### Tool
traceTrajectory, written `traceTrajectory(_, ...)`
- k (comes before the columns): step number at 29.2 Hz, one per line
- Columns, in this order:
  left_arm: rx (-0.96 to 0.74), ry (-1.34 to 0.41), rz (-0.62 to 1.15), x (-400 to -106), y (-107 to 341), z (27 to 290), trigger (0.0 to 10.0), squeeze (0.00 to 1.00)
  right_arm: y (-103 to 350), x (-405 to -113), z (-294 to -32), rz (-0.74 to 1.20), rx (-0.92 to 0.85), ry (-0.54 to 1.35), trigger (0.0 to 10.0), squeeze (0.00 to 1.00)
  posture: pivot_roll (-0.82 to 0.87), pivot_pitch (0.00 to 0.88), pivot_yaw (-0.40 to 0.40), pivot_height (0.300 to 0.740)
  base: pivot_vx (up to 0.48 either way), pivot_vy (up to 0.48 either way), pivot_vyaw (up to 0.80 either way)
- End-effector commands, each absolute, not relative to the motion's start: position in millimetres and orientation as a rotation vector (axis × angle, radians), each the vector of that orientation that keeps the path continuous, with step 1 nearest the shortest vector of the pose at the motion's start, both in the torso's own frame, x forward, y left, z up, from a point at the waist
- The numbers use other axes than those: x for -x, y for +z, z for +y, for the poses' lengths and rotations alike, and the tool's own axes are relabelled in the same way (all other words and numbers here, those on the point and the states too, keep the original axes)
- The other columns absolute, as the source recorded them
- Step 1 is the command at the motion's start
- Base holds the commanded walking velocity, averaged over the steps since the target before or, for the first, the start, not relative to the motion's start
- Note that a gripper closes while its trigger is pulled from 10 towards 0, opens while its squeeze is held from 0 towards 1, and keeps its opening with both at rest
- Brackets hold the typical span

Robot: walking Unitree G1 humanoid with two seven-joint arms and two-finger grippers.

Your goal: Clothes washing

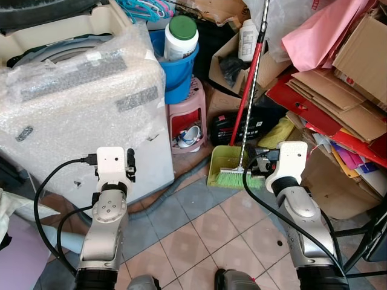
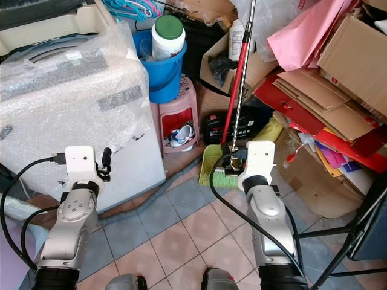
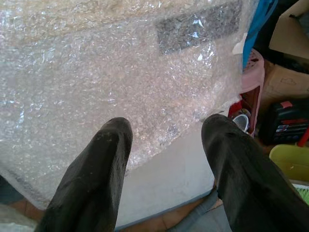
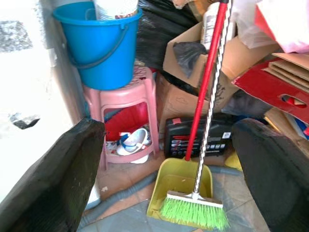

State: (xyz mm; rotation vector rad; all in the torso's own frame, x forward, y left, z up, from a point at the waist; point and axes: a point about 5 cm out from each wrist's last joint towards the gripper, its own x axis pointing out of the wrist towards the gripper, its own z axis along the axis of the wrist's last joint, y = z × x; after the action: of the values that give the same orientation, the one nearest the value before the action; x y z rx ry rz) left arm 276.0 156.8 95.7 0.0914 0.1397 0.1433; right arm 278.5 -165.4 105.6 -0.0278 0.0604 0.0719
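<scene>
The right pincer (image 4: 164, 179) is spread wide. Between its fingers (image 4: 53, 179) stand a yellow dustpan (image 4: 176, 181) and green broom (image 4: 193, 210). A blue bucket (image 4: 99, 46) sits on a pink stool (image 4: 123, 96).

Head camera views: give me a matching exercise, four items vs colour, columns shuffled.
Items:
1. bucket
2. stool
3. dustpan
4. broom bristles

Colours:
A. pink
B. bright green
C. blue
D. yellow-green

Pairs: 1-C, 2-A, 3-D, 4-B

Context: the bucket sits on the stool, beside the bubble-wrapped washing machine. The left tool and right tool are both open and hold nothing.
</scene>
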Motion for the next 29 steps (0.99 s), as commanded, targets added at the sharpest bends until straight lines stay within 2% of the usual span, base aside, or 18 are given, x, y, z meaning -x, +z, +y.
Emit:
traceTrajectory(1,-0.109,0.174,0.157,-274.4,91.6,163.1,10.0,0.0,104.8,-277.7,-159.5,0.058,0.021,0.097,10.0,0.0,-0.04,0.085,0.042,0.74,0.0,0.0,0.8)
traceTrajectory(29,-0.08,0.206,0.169,-275.3,89.6,165.5,10.0,0.0,113.0,-276.4,-148.1,0.006,-0.006,0.185,10.0,0.0,-0.04,0.086,0.039,0.74,0.0,0.0,0.8)
